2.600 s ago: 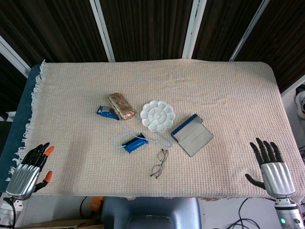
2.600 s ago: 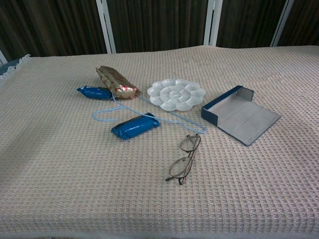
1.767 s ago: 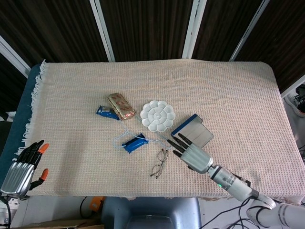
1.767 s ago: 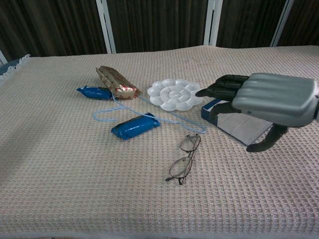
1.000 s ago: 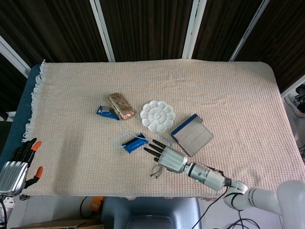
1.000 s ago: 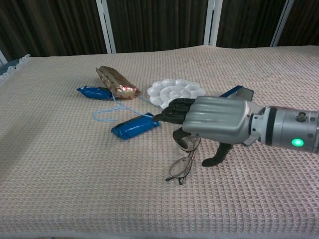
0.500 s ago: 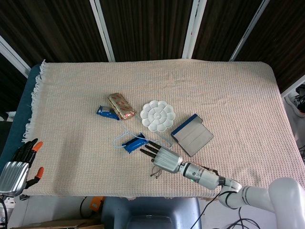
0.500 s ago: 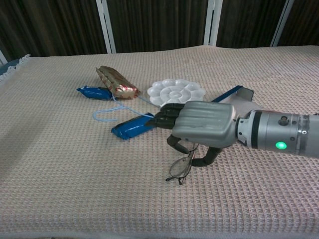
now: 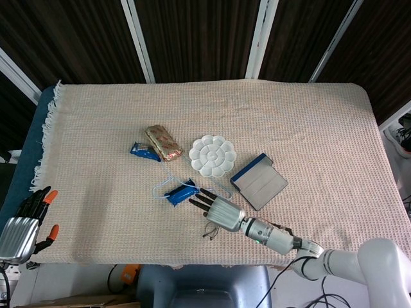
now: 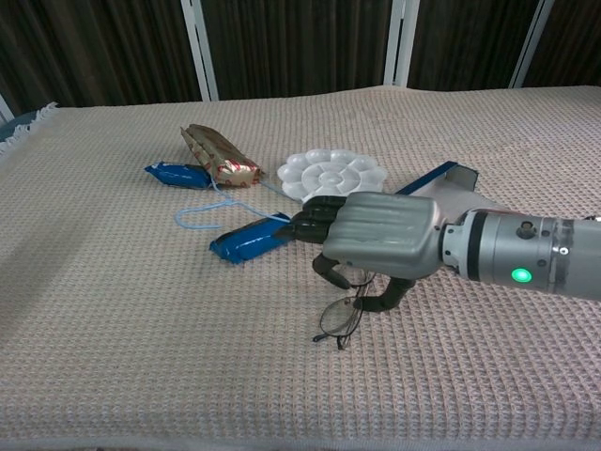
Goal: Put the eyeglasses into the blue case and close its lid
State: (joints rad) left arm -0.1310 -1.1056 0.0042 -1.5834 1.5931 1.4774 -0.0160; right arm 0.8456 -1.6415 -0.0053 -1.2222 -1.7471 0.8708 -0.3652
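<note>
Down at the eyeglasses (image 10: pixel 340 318) is the right hand (image 10: pixel 376 240), fingers closing around the frame to grasp them; closing carelessly could bend that thin frame.

- Both views are evenly and brightly lit from overhead; the woven tablecloth (image 9: pixel 308 128) reads clearly, with no blown-out glare.
- Behind the table the dark slatted backdrop (image 9: pixel 192 38) stays deep and almost featureless.
- Shadows are soft and short: a faint one lies under the right hand (image 10: pixel 380 235) on the cloth in the chest view, and a broad dim patch darkens the cloth at the left edge.
- The metal back of that hand carries a mild sheen, and a green indicator light (image 10: pixel 517 276) glows on its wrist.
- Focus is sharp in both; the head view bends slightly toward its corners.
</note>
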